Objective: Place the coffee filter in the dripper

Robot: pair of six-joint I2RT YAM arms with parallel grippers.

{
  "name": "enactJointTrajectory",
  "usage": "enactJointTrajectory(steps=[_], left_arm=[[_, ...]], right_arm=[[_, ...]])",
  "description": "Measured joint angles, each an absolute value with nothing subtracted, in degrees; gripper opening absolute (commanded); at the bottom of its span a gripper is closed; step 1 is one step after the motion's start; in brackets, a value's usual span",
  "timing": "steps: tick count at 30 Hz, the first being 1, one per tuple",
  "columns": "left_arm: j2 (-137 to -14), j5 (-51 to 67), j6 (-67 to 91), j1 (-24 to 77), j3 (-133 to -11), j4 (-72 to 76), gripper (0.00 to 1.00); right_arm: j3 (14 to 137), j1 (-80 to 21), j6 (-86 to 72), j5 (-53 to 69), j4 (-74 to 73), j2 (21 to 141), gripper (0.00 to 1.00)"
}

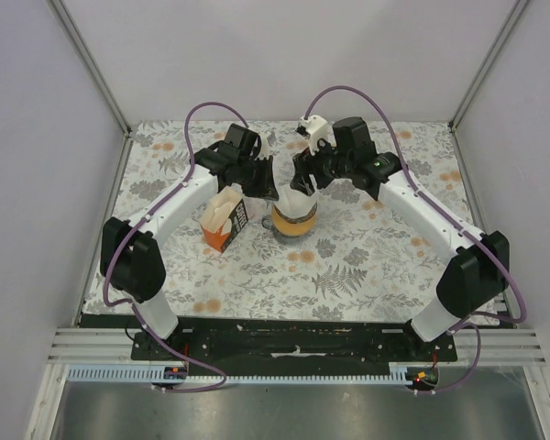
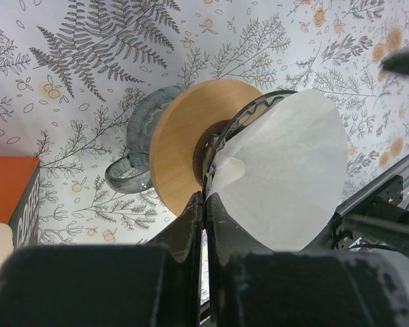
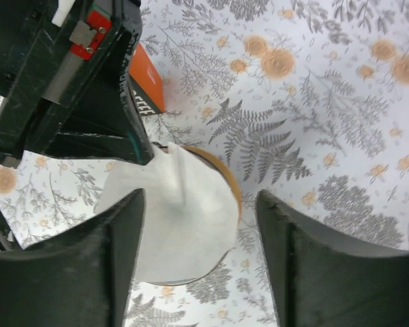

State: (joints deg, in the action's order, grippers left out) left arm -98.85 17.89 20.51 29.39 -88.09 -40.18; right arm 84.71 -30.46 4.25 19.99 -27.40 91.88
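The desk (image 1: 367, 266) is covered with a pale cloth printed with grey ferns and small orange flowers. It runs up to plain pale walls (image 1: 257, 55) on the left, far and right sides. Aluminium frame posts (image 1: 92, 64) rise from the two far corners, and a metal rail (image 1: 293, 353) runs along the near edge, where both arm bases are bolted. A purple cable (image 1: 211, 105) loops over each arm.

Both arms reach inward to the middle of the desk, a little nearer the far edge than the near one. There the dripper (image 2: 252, 109) sits in a round wooden collar (image 2: 180, 146) on top of a glass jug (image 2: 140, 133) with a handle. Only its dark ribbed rim shows.

The coffee filter (image 2: 286, 177) is at the dripper's mouth. Its lower part is inside the rim, and its rounded white edge fans out well above it. Whether it is fully seated cannot be told.

The left fingers (image 2: 191, 225) are pressed together on the filter's edge, just beside the dripper's rim. The right fingers (image 3: 123, 259) are spread wide apart above the filter, one on each side, and touch nothing.

An orange box (image 1: 222, 231) with pale papers sticking out of its top stands just beside the jug, towards the left edge of the desk.
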Motion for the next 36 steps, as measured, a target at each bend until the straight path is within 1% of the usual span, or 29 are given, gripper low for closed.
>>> enactJointTrajectory(steps=[3, 4, 11, 15, 17, 18, 19, 21, 23, 25, 26, 29, 30, 33, 36], left_arm=[[-98.85, 17.87, 20.05, 29.41, -88.09, -40.16, 0.05], [-98.85, 17.87, 19.97, 29.41, -88.09, -40.16, 0.05], [-98.85, 17.54, 19.07, 29.71, -88.09, -40.1, 0.05], [-98.85, 17.45, 18.79, 29.78, -88.09, -40.1, 0.05], [-98.85, 17.45, 18.74, 29.76, -88.09, -40.1, 0.05], [-98.85, 17.45, 18.72, 29.78, -88.09, -40.1, 0.05], [-98.85, 17.45, 18.68, 29.78, -88.09, -40.07, 0.05], [-98.85, 17.43, 18.55, 29.78, -88.09, -40.07, 0.05], [-98.85, 17.19, 18.37, 29.78, -88.09, -40.07, 0.05], [-98.85, 16.75, 18.35, 29.87, -88.09, -40.14, 0.05], [-98.85, 16.56, 18.33, 29.87, -88.09, -40.21, 0.05], [-98.85, 15.92, 17.72, 29.87, -88.09, -40.23, 0.05], [-98.85, 15.4, 17.37, 29.82, -88.07, -40.25, 0.05], [-98.85, 15.09, 16.95, 29.69, -88.07, -40.14, 0.05], [-98.85, 15.11, 16.58, 29.69, -88.07, -40.14, 0.05]], right_arm=[[84.71, -27.7, 11.29, 24.69, -25.89, 92.47, 0.92], [84.82, -27.24, 12.75, 25.82, -25.76, 92.9, 0.98], [90.19, -26.28, 23.94, 38.94, -27.9, 102.69, 0.98], [91.79, -26.35, 27.07, 43.27, -29.47, 106.04, 0.93], [93.73, -26.37, 28.14, 44.25, -30.44, 107.98, 0.86], [94.7, -26.37, 28.53, 44.73, -30.94, 108.9, 0.78], [95.31, -26.37, 28.88, 45.25, -31.29, 109.65, 0.67], [96.18, -26.37, 29.74, 46.3, -32.21, 110.78, 0.54], [96.66, -26.37, 30.09, 46.87, -33.08, 111.61, 0.49], [96.86, -26.37, 30.2, 47.64, -33.8, 112.29, 0.41], [96.86, -26.37, 30.35, 48.05, -34.09, 112.46, 0.34], [96.88, -26.2, 31.24, 49.1, -35.2, 112.49, 0.17], [96.9, -26.02, 31.31, 49.65, -35.55, 112.49, 0.15], [96.9, -25.69, 31.66, 50.63, -36.25, 112.49, 0.0], [96.9, -25.52, 31.75, 51.24, -36.8, 112.49, 0.0]])
